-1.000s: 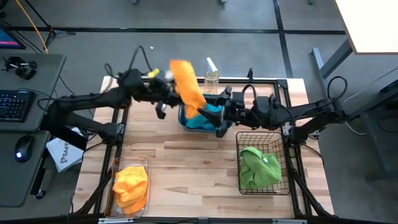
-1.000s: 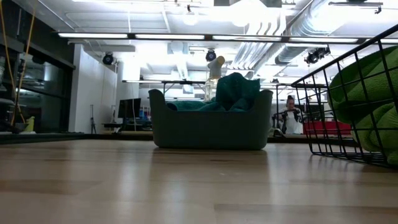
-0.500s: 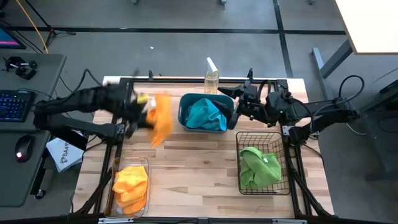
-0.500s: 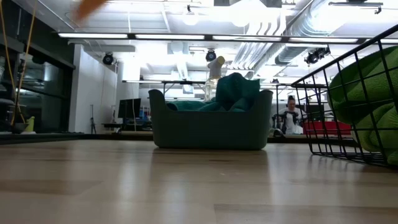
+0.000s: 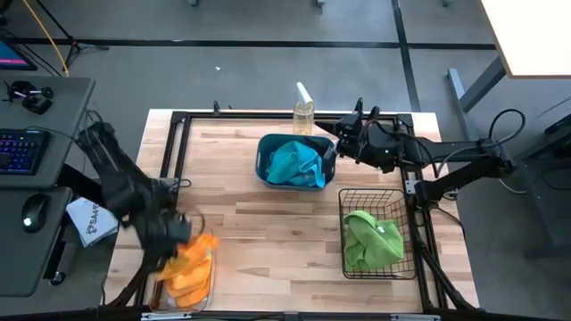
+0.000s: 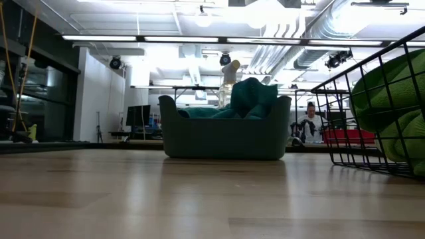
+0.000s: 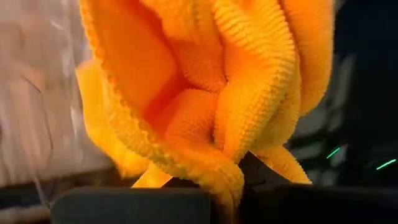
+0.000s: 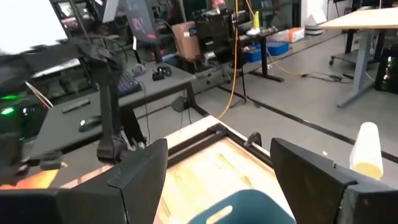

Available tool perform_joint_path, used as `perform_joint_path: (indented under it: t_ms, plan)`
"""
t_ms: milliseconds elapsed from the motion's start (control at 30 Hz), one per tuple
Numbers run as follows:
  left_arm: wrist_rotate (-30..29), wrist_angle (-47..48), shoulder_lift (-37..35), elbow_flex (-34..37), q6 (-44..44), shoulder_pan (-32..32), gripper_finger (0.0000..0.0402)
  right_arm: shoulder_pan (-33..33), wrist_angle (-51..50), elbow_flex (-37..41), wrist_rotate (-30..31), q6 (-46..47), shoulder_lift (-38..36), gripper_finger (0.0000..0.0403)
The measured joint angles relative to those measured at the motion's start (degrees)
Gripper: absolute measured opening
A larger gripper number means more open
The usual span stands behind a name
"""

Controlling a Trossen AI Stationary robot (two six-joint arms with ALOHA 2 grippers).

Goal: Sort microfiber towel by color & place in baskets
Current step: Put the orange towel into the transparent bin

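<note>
My left gripper (image 5: 176, 237) is shut on an orange microfiber towel (image 5: 198, 242) over the far end of the clear bin (image 5: 212, 267) at the table's near left. More orange towels (image 5: 189, 278) lie in that bin. The held towel fills the left wrist view (image 7: 211, 81). My right gripper (image 5: 335, 143) is open and empty beside the far right rim of the teal tub (image 5: 264, 160), which holds turquoise towels (image 5: 293, 163). A lime green towel (image 5: 370, 239) lies in the black wire basket (image 5: 406, 234). My left gripper pinches a bunched fold of the orange towel (image 7: 219, 177) between its two fingers, several gathered layers. The cloth spreads out slack ahead of the fingers. Whether its free end rests on the towels in the bin, I cannot tell.
A clear spray bottle (image 5: 303, 111) stands at the far edge behind the tub. A dark frame (image 5: 178, 134) runs round the tabletop. Bare wood (image 5: 277, 232) lies between the bin, the tub and the wire basket (image 6: 372, 113). A person (image 6: 310, 123) sits in the room beyond.
My left gripper has swung with the orange towel from above the teal tub toward the table's left and near edges, and down, until it is over the clear bin. My right gripper has drawn back from the tub's near right side toward the far edge.
</note>
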State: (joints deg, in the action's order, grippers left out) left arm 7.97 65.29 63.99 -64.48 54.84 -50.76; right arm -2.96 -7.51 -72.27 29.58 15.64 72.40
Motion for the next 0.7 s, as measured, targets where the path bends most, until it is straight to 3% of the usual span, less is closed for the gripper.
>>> perform_joint_path:
  t_ms: [167,433,700]
  plan:
    - [-3.2,1.6,10.6,0.1,-4.2,-8.5,0.0,0.1,-1.1,0.0,-0.1,-0.3,0.0,0.0279]
    - [-14.4,-1.0,19.9,0.0,-17.5,-8.4,0.0,0.9,-2.0,0.0,-0.2,0.0,0.0,0.0279]
    - [-6.7,12.4,19.1,0.0,-35.3,-10.7,0.0,0.9,-5.5,-0.1,-0.2,2.7,0.0,0.0279]
